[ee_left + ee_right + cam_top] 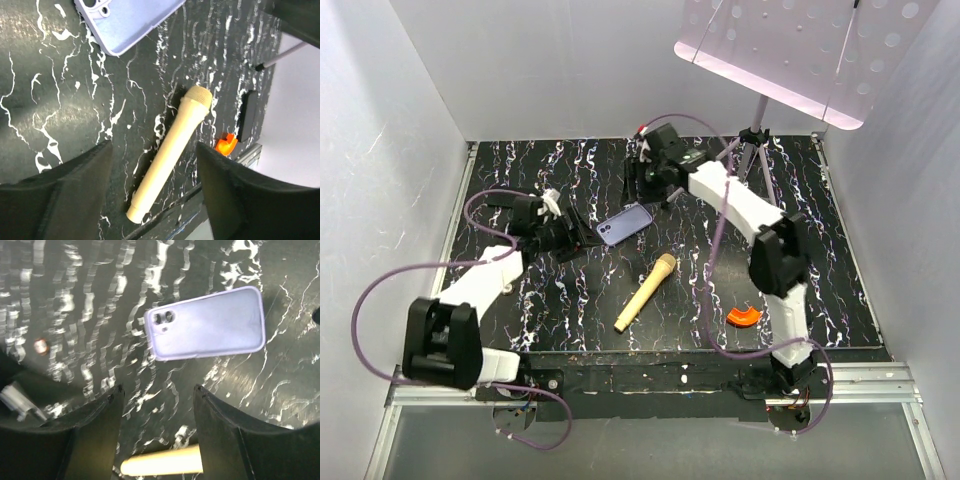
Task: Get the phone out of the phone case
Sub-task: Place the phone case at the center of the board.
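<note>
The lavender phone case lies open side up on the black marbled table, between the two grippers. In the right wrist view the phone case shows empty holes in its corner cutout; there is no phone in it. One corner of the case shows at the top of the left wrist view. My left gripper is open and empty, just left of the case, as the left wrist view also shows. My right gripper is open and empty, above and behind the case, as its own view also shows.
A beige microphone-shaped stick lies in front of the case, also in both wrist views. An orange curved piece sits near the right arm's base. A tripod with a perforated panel stands at the back right. White walls enclose the table.
</note>
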